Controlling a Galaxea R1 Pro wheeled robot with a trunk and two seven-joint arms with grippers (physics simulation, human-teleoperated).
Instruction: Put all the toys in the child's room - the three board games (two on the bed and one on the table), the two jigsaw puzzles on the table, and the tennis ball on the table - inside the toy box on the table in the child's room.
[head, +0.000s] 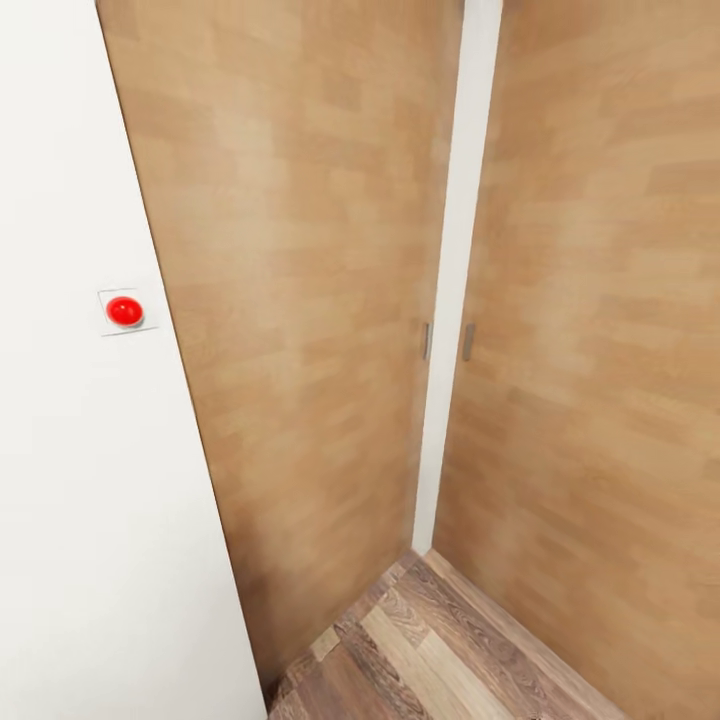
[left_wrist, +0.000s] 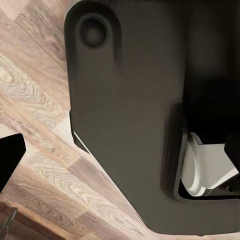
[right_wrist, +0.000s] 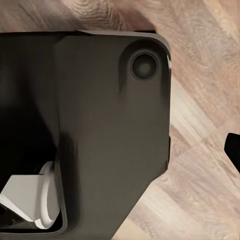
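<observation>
I cannot tell from either wrist camera whether my hands are released or clenched: a black fingertip (left_wrist: 10, 157) of the left hand juts in at the frame edge over the floor, and a black fingertip (right_wrist: 233, 149) of the right hand does the same, but neither pair of fingers is fully in sight. Next to each fingertip sits the robot's dark base (left_wrist: 135, 115), a broad charcoal shell with a round recessed socket (left_wrist: 93, 32) near one corner and a white fitting (left_wrist: 207, 167) tucked into an opening at its edge; the right wrist camera gives the mirrored picture. Under the base runs the wood-plank floor (head: 430, 650), brown and grey boards. From the head camera, that floor meets two tall light-wood doors (head: 300, 300) standing beyond it, split by a narrow white post (head: 455, 300), with a small grey handle (head: 468, 342) on each side of the post. Left of the doors is a white wall (head: 90, 500) carrying a red round button (head: 125, 311) on a white plate.
</observation>
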